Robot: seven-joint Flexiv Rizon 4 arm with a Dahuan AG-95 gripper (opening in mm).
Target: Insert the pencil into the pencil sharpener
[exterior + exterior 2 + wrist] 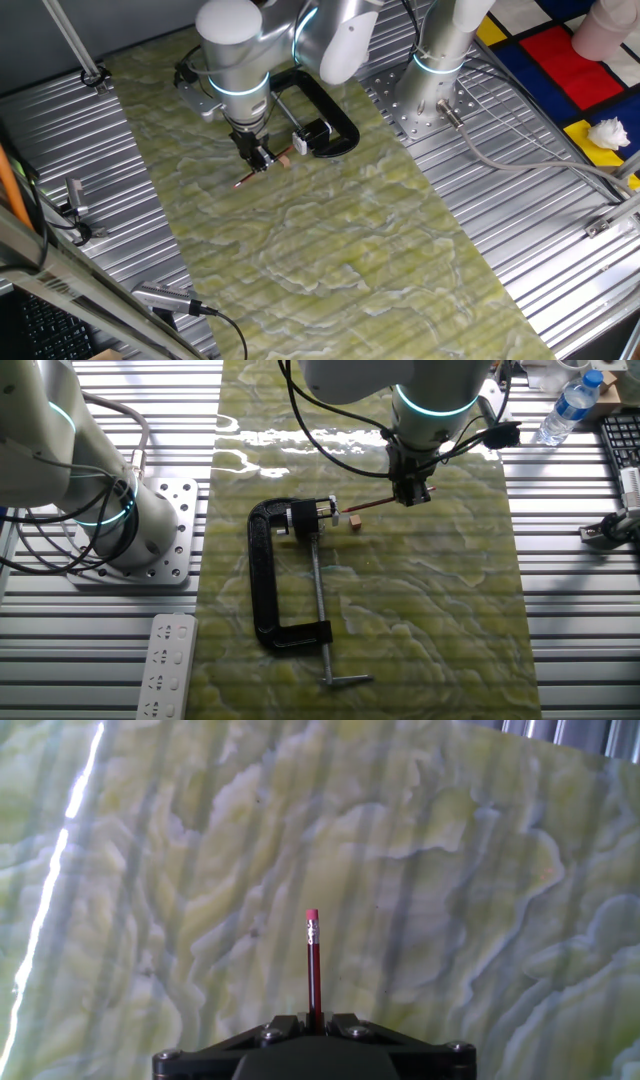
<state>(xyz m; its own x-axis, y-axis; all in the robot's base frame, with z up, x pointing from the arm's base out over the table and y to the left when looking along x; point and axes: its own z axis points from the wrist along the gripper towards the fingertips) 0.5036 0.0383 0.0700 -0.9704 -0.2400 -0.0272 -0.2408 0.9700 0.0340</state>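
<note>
In the upper left of one fixed view the tool [260, 155] points down over the green marbled mat [330, 250] that covers the middle of the tabletop [520, 250], its fingers pinched on the pencil [258, 172], which slants from lower left to upper right just under them. The pencil's upper right end comes close to a small tan block [284, 158] lying on the mat, and just right of that block sits the pencil sharpener [311, 137], a small black and white body held in the jaw of the black C-clamp [330, 115]. In the other fixed view the tool [411, 493] hangs in the upper middle of the frame, and the pencil [372, 506] runs leftward from it toward the tan block [355, 520]; the sharpener [305, 517] is just left of the block, at the top of the C-clamp [265, 575], whose screw rod reaches down toward the lower middle of the frame. Whether the pencil tip touches the block cannot be told. In the hand view the pencil [313, 970] stands straight up from between the closed fingers at the bottom edge, with its metal band and pink eraser at the far end, over the mat [450, 870]. A white power strip [167, 668] lies at the lower left and a water bottle [568, 407] stands at the upper right.
</note>
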